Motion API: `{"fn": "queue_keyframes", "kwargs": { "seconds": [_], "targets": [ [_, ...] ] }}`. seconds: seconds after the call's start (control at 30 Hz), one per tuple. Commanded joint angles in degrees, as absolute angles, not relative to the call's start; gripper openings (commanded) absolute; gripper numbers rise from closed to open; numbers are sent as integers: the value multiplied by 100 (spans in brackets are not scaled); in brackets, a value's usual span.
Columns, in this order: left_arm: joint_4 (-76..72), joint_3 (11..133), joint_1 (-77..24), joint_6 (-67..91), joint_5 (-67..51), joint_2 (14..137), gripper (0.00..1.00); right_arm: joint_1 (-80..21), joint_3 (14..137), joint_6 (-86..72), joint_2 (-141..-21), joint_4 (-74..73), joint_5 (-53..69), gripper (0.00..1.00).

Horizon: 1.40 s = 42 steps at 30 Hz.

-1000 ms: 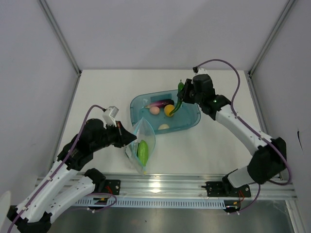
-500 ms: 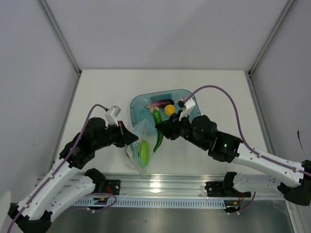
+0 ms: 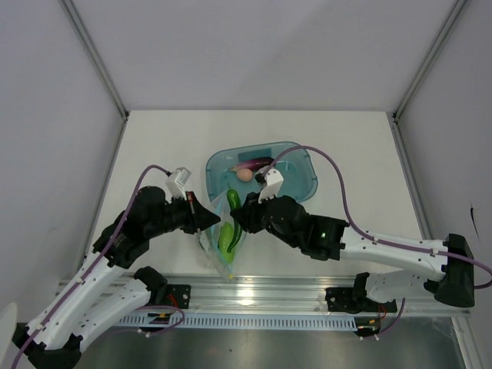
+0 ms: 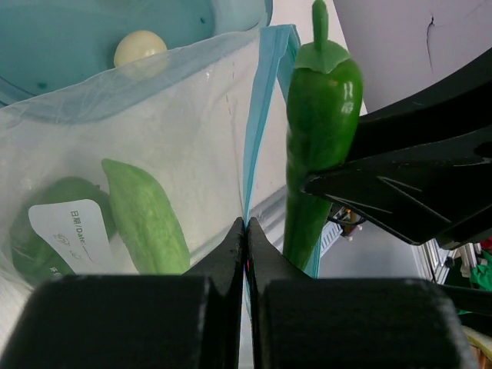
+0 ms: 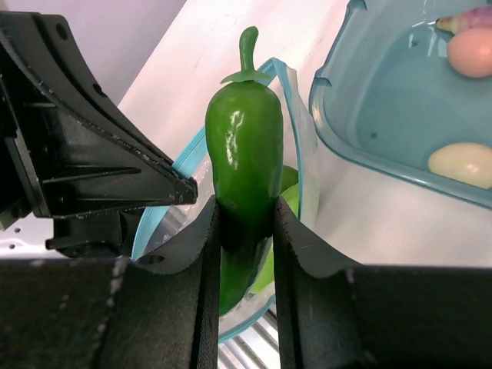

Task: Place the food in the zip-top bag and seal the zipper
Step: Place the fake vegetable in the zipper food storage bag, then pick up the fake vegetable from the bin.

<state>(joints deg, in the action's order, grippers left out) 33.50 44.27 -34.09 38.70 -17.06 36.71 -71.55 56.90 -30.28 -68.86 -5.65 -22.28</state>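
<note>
R gripper (image 5: 246,215) clamping green veg (image 5: 244,146) moved from tray (image 3: 304,181) to bag (image 4: 177,138) mouth | L gripper (image 4: 246,231) pinches zipper (image 4: 257,115) | pale egg (image 4: 140,48): wrist cams only

**Top view:** even, diffuse white light from above; the surface (image 3: 154,146) bright, shadows beneath the arms (image 3: 384,250) soft, a glare patch on the aluminium rail (image 3: 250,290).

**Wrist views:** the left pincer (image 4: 246,224) and right pincer (image 5: 244,206) dark and blurred in the foreground; sharp highlights on the dark green long vegetable (image 5: 244,146); zip-top bag (image 4: 154,138) film faintly glossy.
</note>
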Motion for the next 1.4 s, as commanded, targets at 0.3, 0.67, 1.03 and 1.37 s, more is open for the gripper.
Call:
{"fn": "queue_keyframes", "kwargs": {
  "seconds": [0.3,0.67,1.03,1.37],
  "targets": [
    [3138,4483,-3375,3920,-1969,3551,1,-7400,5722,-3832,-7181,-501,-2505,13],
    [3138,4447,-3375,3902,-1942,3524,1,-7409,5941,-3692,-7242,-887,-2601,56],
    [3173,4439,-3375,3885,-1881,3445,1,-7409,6283,-3288,-6751,-1317,-2943,55],
    [3138,4359,-3375,3858,-1872,3428,1,-6690,6653,-3137,-5968,-2012,-3165,55]
  ]
}}
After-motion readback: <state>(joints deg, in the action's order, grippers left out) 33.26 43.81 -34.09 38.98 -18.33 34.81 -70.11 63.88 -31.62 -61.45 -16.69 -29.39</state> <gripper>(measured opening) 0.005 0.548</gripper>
